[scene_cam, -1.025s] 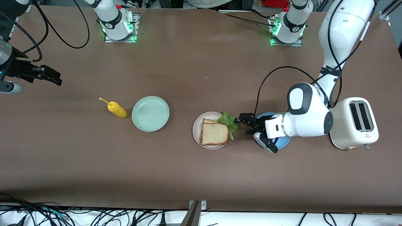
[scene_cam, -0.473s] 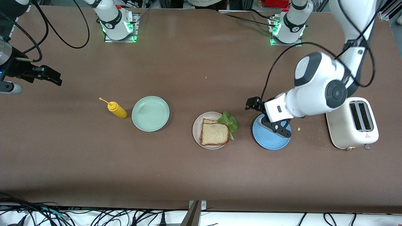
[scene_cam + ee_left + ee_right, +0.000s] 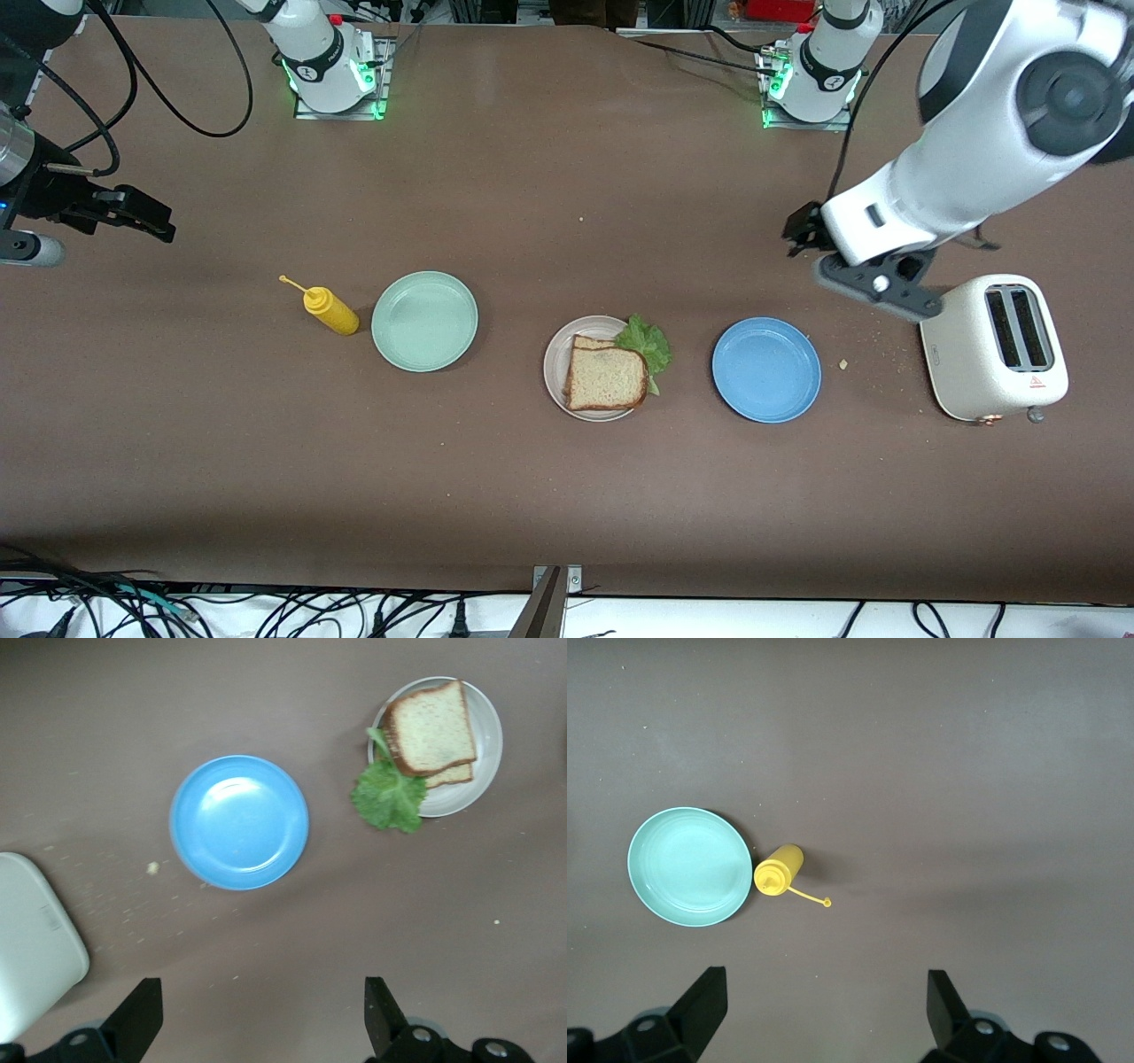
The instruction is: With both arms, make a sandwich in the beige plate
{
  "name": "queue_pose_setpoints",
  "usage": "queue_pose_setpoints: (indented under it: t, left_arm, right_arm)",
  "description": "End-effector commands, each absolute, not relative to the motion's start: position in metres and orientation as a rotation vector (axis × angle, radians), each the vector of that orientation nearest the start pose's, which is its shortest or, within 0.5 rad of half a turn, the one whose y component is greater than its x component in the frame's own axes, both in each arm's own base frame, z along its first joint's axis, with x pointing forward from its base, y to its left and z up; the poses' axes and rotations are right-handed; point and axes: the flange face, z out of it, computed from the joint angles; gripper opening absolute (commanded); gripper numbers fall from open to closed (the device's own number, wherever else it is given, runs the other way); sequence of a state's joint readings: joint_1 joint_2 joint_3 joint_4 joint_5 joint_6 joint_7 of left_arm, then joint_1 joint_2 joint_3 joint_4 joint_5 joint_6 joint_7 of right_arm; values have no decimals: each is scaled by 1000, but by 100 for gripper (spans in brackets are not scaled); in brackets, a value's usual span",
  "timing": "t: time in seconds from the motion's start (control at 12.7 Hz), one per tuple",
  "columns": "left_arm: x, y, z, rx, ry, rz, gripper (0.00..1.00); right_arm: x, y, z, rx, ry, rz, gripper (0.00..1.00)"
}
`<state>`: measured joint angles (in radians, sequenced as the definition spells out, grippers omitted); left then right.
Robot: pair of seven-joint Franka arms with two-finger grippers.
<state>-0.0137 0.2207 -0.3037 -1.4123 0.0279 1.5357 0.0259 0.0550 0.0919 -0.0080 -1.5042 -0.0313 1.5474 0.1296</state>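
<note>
The beige plate [image 3: 556,359] [image 3: 487,762] sits mid-table and carries two stacked bread slices [image 3: 607,378] [image 3: 431,726]. A green lettuce leaf [image 3: 645,344] [image 3: 390,796] pokes out from between them over the rim toward the left arm's end. My left gripper [image 3: 802,235] [image 3: 263,1019] hangs open and empty in the air over bare table, between the blue plate and the left arm's base. Out at the right arm's end of the table, my right gripper [image 3: 146,217] [image 3: 824,1014] waits open with nothing in it.
A blue plate [image 3: 766,369] [image 3: 239,822] lies empty beside the beige one, toward the left arm's end. A cream toaster [image 3: 997,346] [image 3: 31,943] stands past it, with crumbs [image 3: 843,363] between. A mint green plate [image 3: 424,321] [image 3: 687,866] and a yellow squeeze bottle [image 3: 330,310] [image 3: 780,870] lie toward the right arm's end.
My left arm has risen and pulled back from beside the sandwich, passing over the blue plate, which now shows whole. The right arm has not moved.
</note>
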Motion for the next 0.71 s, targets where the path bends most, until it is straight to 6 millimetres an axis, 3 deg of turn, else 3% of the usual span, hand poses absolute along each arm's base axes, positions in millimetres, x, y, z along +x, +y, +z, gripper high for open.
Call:
queue_pose_setpoints:
  t: [0.0, 0.32, 0.47, 0.63]
  left_arm:
    - [559, -140, 596, -3072, 448, 120, 100]
    - [536, -118, 598, -3075, 418, 117, 100]
    - [524, -96, 607, -3059, 471, 72, 100]
    - [527, -57, 609, -3051, 528, 70, 100]
  right_arm:
    - [579, 24, 605, -3153, 111, 64, 100]
    - [579, 25, 605, -3153, 109, 64, 100]
    - [579, 25, 605, -3153, 109, 64, 100]
    - [579, 25, 605, -3153, 109, 64, 100]
